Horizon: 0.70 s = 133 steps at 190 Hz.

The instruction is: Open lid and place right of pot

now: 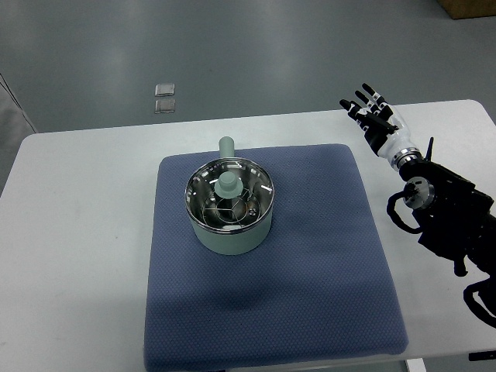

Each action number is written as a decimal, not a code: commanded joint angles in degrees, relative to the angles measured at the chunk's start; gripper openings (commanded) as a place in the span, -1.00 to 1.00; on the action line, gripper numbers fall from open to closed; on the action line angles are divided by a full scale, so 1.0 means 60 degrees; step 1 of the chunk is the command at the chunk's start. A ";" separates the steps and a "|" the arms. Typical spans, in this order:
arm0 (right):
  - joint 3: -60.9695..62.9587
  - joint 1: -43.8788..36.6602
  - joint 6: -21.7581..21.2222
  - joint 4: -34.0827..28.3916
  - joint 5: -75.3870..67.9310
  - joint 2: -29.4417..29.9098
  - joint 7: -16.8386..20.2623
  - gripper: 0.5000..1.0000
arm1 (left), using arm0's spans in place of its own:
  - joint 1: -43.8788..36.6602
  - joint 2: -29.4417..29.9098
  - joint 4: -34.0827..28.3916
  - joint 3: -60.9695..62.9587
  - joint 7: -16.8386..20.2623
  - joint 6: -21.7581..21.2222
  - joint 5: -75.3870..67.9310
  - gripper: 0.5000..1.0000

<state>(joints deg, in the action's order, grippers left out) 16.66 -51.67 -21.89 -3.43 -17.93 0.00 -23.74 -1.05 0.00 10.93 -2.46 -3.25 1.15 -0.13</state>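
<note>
From the top view I see the pot (230,208) on the blue mat (310,271), its glass lid (229,195) on (knob up). My right hand (374,118) hovers well right of it, fingers spread, holding nothing.

We see the pot (230,211) on the blue mat (310,263), glass lid (229,194) on. Right hand (374,116) hovers over the table's (77,232) far right, fingers spread, empty.

A pale green pot (230,209) is set upright left of centre on the blue mat (325,256). It is covered by a glass lid (229,195) with a green knob.
</note>
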 commanded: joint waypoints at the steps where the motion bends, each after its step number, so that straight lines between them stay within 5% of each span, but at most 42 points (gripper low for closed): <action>1: 0.0007 -0.0001 0.0000 0.0000 0.0000 0.0000 0.0002 0.78 | 0.0000 0.0000 0.0009 -0.0015 0.0000 0.0014 -0.0007 1.00; 133: -0.0008 -0.0001 0.0059 0.0000 0.0014 0.0000 0.0002 0.78 | 0.0000 0.0000 -0.0006 0.0000 0.0000 -0.0030 -0.0007 1.00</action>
<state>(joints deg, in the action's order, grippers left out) 16.61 -51.67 -21.69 -3.43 -17.93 0.00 -23.72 -1.05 0.00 10.90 -2.46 -3.23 0.97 -0.13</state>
